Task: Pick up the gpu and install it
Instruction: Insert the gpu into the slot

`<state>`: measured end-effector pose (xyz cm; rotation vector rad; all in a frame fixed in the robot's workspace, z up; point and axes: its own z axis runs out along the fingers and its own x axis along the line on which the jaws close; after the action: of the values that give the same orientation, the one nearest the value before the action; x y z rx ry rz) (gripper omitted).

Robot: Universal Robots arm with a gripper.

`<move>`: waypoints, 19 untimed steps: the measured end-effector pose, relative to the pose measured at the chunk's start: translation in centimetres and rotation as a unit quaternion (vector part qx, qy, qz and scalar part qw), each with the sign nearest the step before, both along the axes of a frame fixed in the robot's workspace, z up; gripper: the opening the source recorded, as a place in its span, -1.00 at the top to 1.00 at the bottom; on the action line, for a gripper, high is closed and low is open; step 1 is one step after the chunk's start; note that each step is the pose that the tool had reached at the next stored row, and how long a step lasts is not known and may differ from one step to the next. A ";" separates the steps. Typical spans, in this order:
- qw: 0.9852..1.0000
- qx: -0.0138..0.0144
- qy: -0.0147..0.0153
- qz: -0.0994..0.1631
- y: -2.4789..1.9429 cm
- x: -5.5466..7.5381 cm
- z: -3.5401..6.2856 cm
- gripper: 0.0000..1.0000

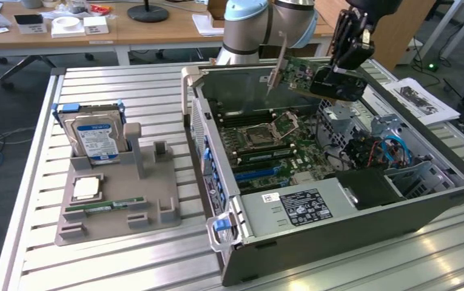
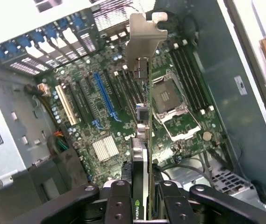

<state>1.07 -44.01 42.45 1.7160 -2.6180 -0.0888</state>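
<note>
Gpu (image 1: pixel 301 74) hangs upper right of frame, pinched by your gripper (image 1: pixel 335 79), fingers partly closed; likely light, stiff, fragile: hold its edges.

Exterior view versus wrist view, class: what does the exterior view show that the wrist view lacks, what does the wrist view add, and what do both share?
Exterior view adds: the hard drive standing in the grey holder beside the computer case, and the robot arm. Wrist view adds: the white slot and coin battery on the motherboard. Both: the gripper shut on the gpu, held above the open case, and the CPU socket.
</note>
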 end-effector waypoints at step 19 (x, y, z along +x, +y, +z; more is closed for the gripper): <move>0.986 0.000 0.000 0.168 0.00 0.0 -0.10 0.47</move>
<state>1.07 -44.02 42.35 2.1258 -2.2849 -0.0845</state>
